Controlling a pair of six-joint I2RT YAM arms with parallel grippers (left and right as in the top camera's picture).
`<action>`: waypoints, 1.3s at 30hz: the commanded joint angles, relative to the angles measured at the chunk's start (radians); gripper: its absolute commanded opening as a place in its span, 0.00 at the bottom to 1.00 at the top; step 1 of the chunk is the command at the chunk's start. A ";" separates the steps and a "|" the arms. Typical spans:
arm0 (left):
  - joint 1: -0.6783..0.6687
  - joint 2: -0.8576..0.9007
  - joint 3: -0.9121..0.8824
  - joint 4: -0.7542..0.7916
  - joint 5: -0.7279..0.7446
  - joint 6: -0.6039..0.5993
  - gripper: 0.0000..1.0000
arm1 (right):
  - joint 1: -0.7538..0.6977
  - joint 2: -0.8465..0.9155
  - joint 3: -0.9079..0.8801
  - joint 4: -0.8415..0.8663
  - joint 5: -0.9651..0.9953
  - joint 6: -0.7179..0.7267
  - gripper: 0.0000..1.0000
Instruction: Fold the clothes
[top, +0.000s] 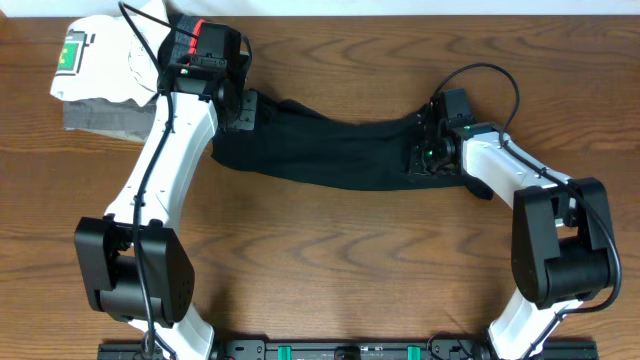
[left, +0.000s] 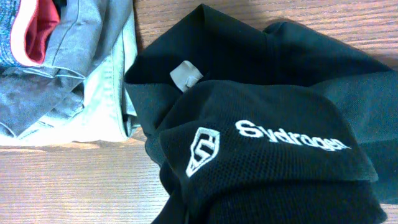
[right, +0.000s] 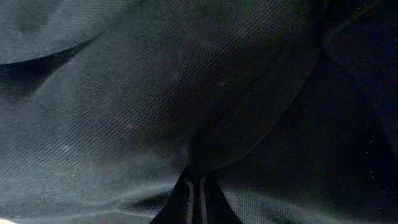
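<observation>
Wooden table (top: 330, 260): arms bent inward; left fingers (top: 243, 108), right fingers (top: 421, 157) clamped on black garment (top: 330, 150).

Both arms are the same build: white shells on the long links, chunky black housings at the joints. Left arm (top: 165, 150) has a tiny green LED (top: 186, 70) on its wrist block, plus a black cable (top: 140, 35) coming off the top. Right arm (top: 530, 185) has its own cable loop (top: 495, 72) and a green light (top: 430, 152). Left gripper (top: 246, 108) and right gripper (top: 415, 160) are all black. Black base rail (top: 340, 350) with green bits.
</observation>
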 joint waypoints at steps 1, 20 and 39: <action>0.002 0.001 -0.009 0.002 -0.008 -0.008 0.06 | -0.004 -0.089 0.003 -0.003 -0.011 0.010 0.01; 0.002 -0.427 0.016 0.051 -0.017 0.016 0.06 | -0.222 -0.702 0.022 -0.115 0.093 -0.081 0.01; 0.001 -0.898 0.016 0.084 0.076 -0.002 0.06 | -0.370 -0.903 0.453 -0.344 0.093 -0.172 0.01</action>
